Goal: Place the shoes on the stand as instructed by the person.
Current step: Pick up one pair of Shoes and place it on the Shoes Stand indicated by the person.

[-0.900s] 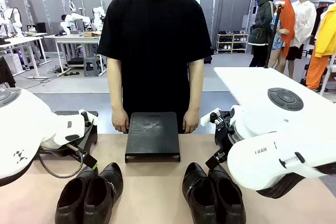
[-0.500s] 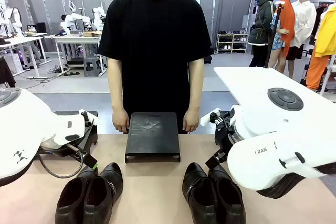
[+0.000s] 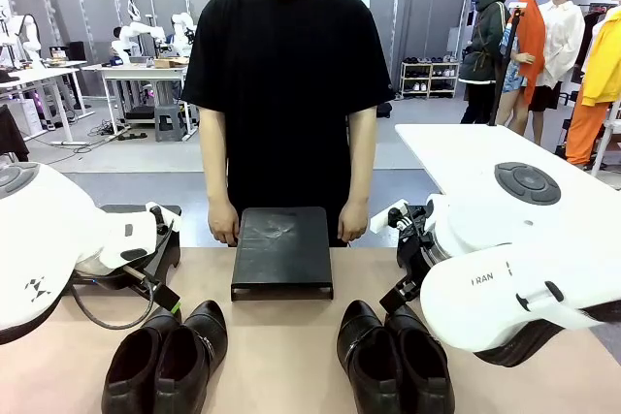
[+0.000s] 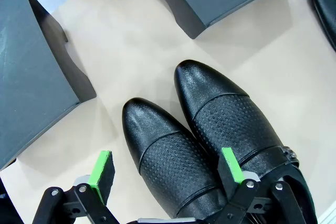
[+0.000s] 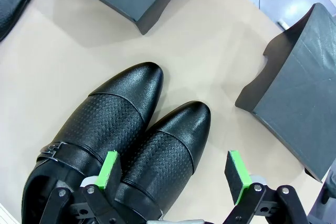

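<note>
L pair of shoes (image 3: pixel 167 361): black, glossy, the two touching side by side. Robot's L side of the bench (image 3: pixel 281 336), near its near edge, toes toward person (image 3: pixel 286 75). Directly under L end effector.
R pair of shoes (image 3: pixel 393 356): same look and same heading, on robot's R side. Directly under R end effector.
L end effector (image 4: pixel 167 169): jaws spread wide, nothing grasped. Hangs over L pair. One green pad (image 4: pixel 102 174) is over bare bench just beside the outer shoe; other pad is over the 2nd shoe by its buckle strap, so the outer shoe lies btwn pads. Contact w/ leather: can't tell.
R end effector (image 5: pixel 173 171): jaws spread wide, nothing grasped. Hangs over R pair. One pad (image 5: pixel 237 174) is over bare bench beside the outer shoe; other pad is at the seam btwn the 2 shoes, so the outer shoe lies btwn pads. Contact: can't tell.
Middle stand (image 3: pixel 281 249): dark, flat top free. At far bench edge, apart from both pairs' toes.
L side stand (image 4: pixel 31 77): near L pair, not touching.
R side stand (image 5: pixel 299 103): near R pair, not touching.
Person's hands: L-of-frame hand (image 3: pixel 222 225) and R-of-frame hand (image 3: pixel 351 225), low at far edge, either side of middle stand.
Open room: tan strip btwn the 2 pairs, and btwn toes and each stand.
Arms: L arm (image 3: pixel 49 249) and R arm (image 3: pixel 524 278), bulky, crowding the outer bench sides.
</note>
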Robot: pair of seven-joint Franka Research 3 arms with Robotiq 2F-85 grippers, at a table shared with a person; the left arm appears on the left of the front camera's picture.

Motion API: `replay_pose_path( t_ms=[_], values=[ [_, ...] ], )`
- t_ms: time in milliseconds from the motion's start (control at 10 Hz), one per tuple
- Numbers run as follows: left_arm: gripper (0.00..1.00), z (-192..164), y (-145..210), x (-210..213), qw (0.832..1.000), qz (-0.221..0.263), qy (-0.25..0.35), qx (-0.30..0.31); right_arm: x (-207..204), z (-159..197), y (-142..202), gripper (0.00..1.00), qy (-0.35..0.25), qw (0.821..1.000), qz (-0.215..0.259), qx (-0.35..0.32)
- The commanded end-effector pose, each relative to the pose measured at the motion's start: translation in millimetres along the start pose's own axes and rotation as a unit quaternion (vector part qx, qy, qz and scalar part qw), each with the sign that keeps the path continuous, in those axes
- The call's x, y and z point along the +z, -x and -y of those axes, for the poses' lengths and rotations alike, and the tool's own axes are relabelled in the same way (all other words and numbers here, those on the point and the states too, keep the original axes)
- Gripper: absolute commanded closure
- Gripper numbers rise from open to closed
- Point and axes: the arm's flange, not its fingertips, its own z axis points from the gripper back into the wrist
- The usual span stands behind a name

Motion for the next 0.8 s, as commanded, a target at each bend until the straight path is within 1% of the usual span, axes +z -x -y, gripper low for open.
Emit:
replay_pose_path(
  t_ms=[0, 100, 300, 400, 500, 600, 700],
  values=[
    [0.00, 0.0, 0.0, 0.0, 1.000, 0.000, 0.000, 0.000, 0.0, 0.0, 0.0, 0.00, 0.000, 1.000, 0.000, 0.000],
    [0.00, -4.7, -13.3, 11.1, 1.000, -0.015, -0.009, -0.025, 23.1, 3.4, -12.8, 0.00, -0.008, 1.000, -0.005, 0.000],
    [0.00, -14.7, -33.4, 38.1, 0.999, -0.018, 0.023, -0.020, 53.4, 12.8, -30.8, 0.00, -0.034, 0.999, 0.002, -0.029],
    [0.00, -19.6, -37.9, 53.9, 0.998, -0.019, 0.053, -0.013, 67.7, 17.6, -37.2, 0.00, -0.057, 0.997, 0.003, -0.049],
    [0.00, -29.3, -41.2, 75.9, 0.995, -0.017, 0.095, 0.002, 86.3, 23.4, -42.1, 0.00, -0.095, 0.993, 0.014, -0.066],
    [0.00, -39.9, -40.9, 98.1, 0.989, -0.009, 0.146, 0.017, 107.1, 33.7, -41.9, 0.00, -0.127, 0.988, 0.020, -0.083],
    [0.00, -55.4, -36.7, 120.5, 0.982, 0.008, 0.186, 0.029, 128.2, 47.1, -35.0, 0.00, -0.159, 0.981, 0.025, -0.109]
  ],
)
